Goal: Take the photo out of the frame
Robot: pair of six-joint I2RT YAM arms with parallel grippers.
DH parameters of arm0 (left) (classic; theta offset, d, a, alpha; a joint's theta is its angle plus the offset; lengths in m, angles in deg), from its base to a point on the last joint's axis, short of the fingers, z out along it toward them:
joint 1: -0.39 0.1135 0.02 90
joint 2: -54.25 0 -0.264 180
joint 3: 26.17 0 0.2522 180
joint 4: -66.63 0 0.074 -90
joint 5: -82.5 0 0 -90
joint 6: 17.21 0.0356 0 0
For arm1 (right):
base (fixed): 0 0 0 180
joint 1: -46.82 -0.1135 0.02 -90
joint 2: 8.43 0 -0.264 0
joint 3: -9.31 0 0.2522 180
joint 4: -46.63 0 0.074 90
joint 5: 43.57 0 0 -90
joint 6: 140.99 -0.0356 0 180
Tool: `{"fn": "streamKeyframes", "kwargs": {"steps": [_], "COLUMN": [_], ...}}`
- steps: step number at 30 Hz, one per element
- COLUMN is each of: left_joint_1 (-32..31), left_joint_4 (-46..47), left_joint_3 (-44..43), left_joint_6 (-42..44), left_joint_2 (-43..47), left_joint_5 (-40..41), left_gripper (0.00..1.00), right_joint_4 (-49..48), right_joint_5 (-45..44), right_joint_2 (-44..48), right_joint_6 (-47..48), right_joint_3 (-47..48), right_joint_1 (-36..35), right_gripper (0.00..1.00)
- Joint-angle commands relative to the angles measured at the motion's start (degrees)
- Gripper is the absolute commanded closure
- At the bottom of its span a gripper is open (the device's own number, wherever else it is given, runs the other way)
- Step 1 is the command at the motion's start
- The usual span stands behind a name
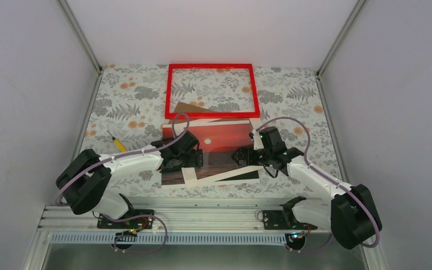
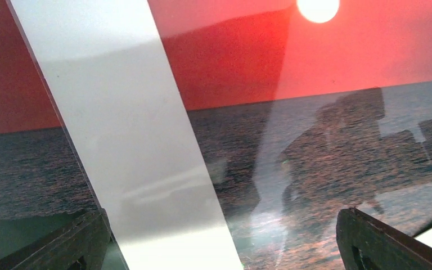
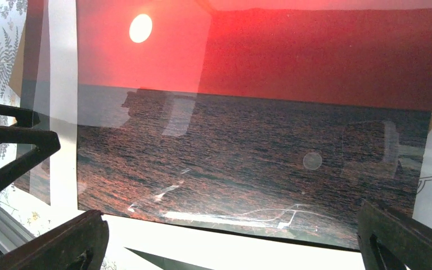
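The red frame [image 1: 168, 93] lies flat at the back of the table, and the floral cloth shows through its opening. In front of it lies the sunset photo [image 1: 225, 140], red sky with a white sun over dark water. A white mat [image 1: 220, 176] lies skewed across it. My left gripper [image 1: 198, 158] hovers over the photo's left part, open, with the photo [image 2: 326, 135] and a mat strip [image 2: 129, 140] beneath it. My right gripper [image 1: 242, 156] is over the photo's right part, open, above the photo [image 3: 259, 124] near its edge and the mat [image 3: 242, 239].
A brown board [image 1: 183, 107] peeks out from under the frame's lower left corner. A yellow tool [image 1: 116, 143] lies on the floral tablecloth [image 1: 292, 95] to the left. White walls enclose three sides.
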Motion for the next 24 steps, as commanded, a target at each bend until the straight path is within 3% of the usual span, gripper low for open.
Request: {"fn": "streamKeyframes", "kwargs": {"steps": [1, 5, 15, 24], "left_joint_1": [-0.04, 2.44, 17.72, 32.21], "left_joint_4": [3.38, 2.69, 1.23, 7.04], "left_joint_3": [0.76, 5.01, 16.77, 25.99], "left_joint_6": [0.14, 0.49, 4.29, 7.48], "left_joint_2": [3.79, 8.90, 24.18, 31.24], "left_joint_5": [-0.20, 0.76, -4.96, -21.02], "left_gripper": [0.00, 0.00, 0.00, 0.00], "right_joint_4": [-0.24, -0.70, -2.25, -2.60], "right_joint_5": [-0.42, 0.46, 2.29, 2.89], "right_joint_2": [0.80, 1.35, 1.31, 1.55], "right_joint_6": [0.54, 1.00, 1.27, 1.18], "right_joint_3": [1.69, 1.47, 0.80, 0.51], "right_joint_1": [-0.33, -0.34, -0.46, -0.43], "right_gripper": [0.00, 0.00, 0.00, 0.00]}}
